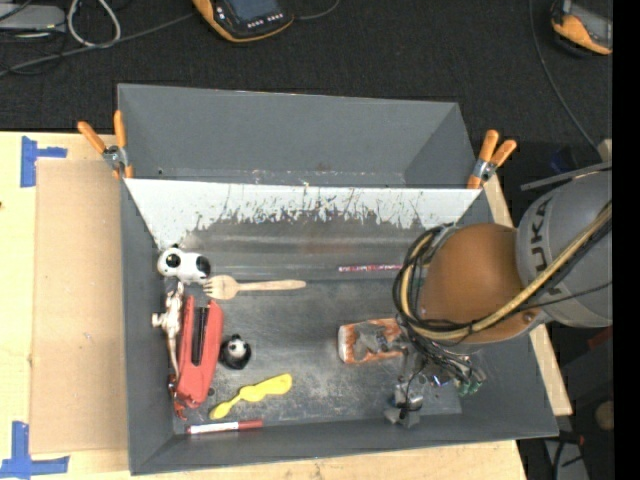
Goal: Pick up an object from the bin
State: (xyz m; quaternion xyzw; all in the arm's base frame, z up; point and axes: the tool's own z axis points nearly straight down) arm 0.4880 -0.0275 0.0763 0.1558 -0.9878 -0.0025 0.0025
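Observation:
My gripper (406,408) hangs low over the bin's front right corner, under the arm's orange cover. Just up and to the left of it lies an orange-brown, squat object with a grey metal part (362,343) on the bin floor, partly hidden by the arm's cables. I cannot tell whether the gripper touches it. A thin dark-and-pink pen (372,267) lies along the back of the floor, running under the cover.
At the left lie a wooden fork (255,287), a black-and-white toy (183,263), a red stapler-like tool (198,350), a small black-and-white ball (235,351), a yellow strip (256,392) and a red-and-white pen (225,428). The arm covers the bin's right wall.

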